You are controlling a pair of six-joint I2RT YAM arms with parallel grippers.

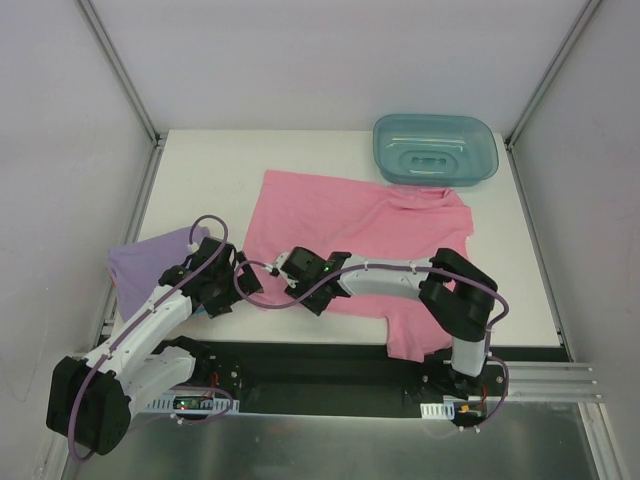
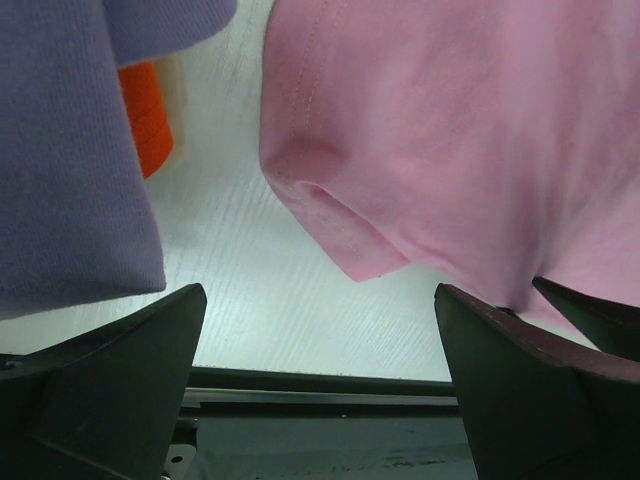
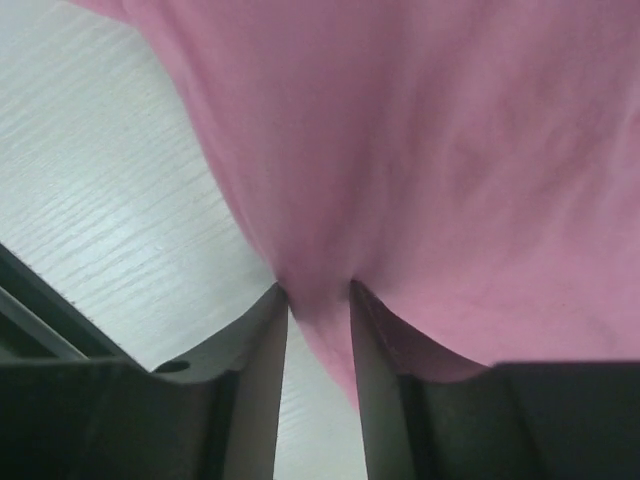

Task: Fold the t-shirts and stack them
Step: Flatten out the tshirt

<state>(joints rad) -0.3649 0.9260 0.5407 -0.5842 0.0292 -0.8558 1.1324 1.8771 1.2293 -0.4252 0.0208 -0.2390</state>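
Pink t-shirt (image 1: 350, 235) is lying spread across the middle of the white table (image 1: 200, 180), its far edge reaching the translucent teal tub (image 1: 436, 150) at the back right corner and one part hanging toward the near table edge by the right arm's base. We are seeing the lavender t-shirt (image 1: 150, 265) sitting bunched at the left side of the table, partly under the left arm. The right gripper (image 1: 292, 268) is reaching leftward to the near left hem of the pink shirt; in the right wrist view its fingers (image 3: 265, 340) are pinching a gathered fold of the pink cloth (image 3: 420, 180) between them, the fabric rising from the pinch and spreading above. The left gripper (image 1: 240, 280) is sitting just beside it, between the two shirts; in the left wrist view its fingers (image 2: 130, 360) are standing wide apart with only bare table between them, the lavender cloth (image 2: 60, 150) lying to the left and a corner of the pink hem (image 2: 360, 250) to the right, close to the right finger. Something orange (image 2: 145, 115) is showing behind the lavender cloth in that view; we cannot tell what it is. We are finding no readable writing, brand or label on the shirts, the tub or the arms.
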